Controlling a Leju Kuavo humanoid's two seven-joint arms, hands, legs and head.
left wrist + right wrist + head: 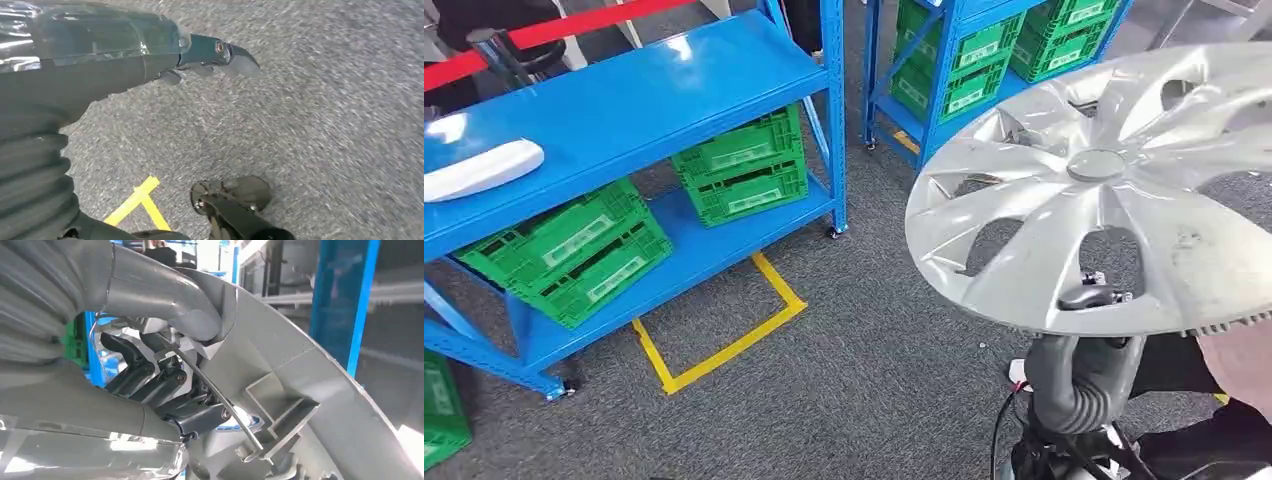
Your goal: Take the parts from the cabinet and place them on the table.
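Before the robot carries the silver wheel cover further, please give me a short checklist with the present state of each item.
1. Right robot hand grips the wheel cover: ok, thumb and fingers clamp its rim.
2. Cover apart from the blue shelf: ok.
3. Left robot hand holds nothing: ok.
4. Carpet floor ahead free of obstacles: ok where visible.
5. Table within sight: cannot tell.
6. Grip firmness: cannot tell.

Silver plastic hubcap (1114, 190), swept spokes w/ curved openings, round hub cap at centre, scuffed. Held up off the floor, tilted, face toward the head cam, gripped at lower rim by right hand (1096, 296). White curved part (479, 168) lying flat on top shelf of blue cabinet (654, 90).
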